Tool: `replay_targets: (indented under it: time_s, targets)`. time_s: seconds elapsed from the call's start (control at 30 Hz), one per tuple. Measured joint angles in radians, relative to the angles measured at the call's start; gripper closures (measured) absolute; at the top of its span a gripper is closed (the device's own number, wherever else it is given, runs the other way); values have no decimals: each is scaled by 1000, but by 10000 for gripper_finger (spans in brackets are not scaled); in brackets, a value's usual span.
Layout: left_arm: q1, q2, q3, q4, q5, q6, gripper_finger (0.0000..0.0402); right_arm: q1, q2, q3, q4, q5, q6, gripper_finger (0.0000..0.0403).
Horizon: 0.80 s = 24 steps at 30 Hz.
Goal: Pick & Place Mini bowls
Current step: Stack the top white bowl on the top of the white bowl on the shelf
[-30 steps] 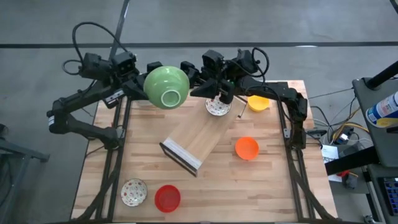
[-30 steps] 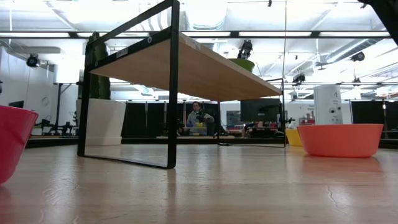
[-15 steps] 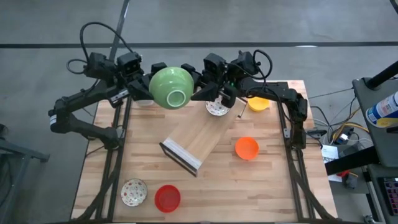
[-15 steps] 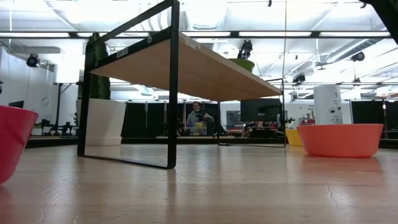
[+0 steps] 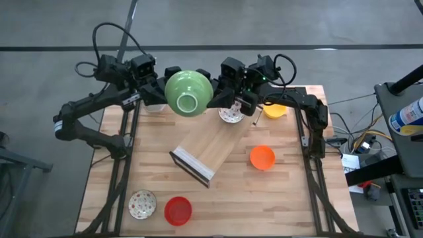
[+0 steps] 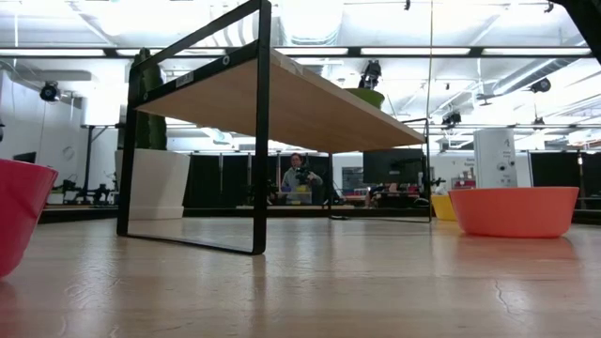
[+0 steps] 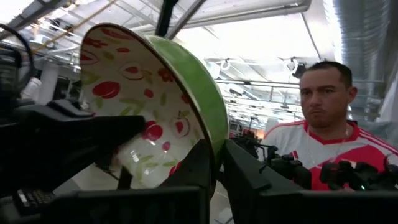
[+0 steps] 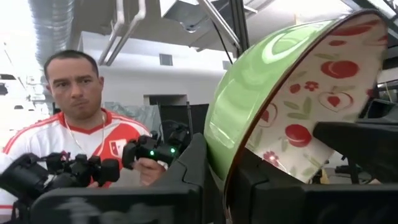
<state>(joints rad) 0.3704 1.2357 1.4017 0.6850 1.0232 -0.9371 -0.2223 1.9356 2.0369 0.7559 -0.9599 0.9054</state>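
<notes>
Pincers on both arms clamp opposite rims of a large green bowl with a cherry-patterned white inside (image 5: 189, 93), left pincer (image 7: 216, 163) and right pincer (image 8: 219, 163) sharing its weight above the counter's (image 5: 284, 192) far edge. Mini bowls lie untouched: orange mini bowl (image 5: 262, 157), red mini bowl (image 5: 177, 209), speckled white mini bowl (image 5: 142, 203).

big bowl (image 5: 189, 93) held aloft between left pincer (image 5: 161, 94) and right pincer (image 5: 218, 97), shelf (image 5: 201, 151) below

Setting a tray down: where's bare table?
Free: near right corner, between orange bowl and red bowl; also left of the wooden stand. Crowded: far edge, where left gripper and right gripper clamp the green bowl.
</notes>
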Motion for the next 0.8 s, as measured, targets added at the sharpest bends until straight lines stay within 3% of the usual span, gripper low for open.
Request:
replay_targets:
  time_s: [0.8]
  targets:
    - [54,34,2,-30,-196,-11,293,-8,-14,18,15,134,83,391]
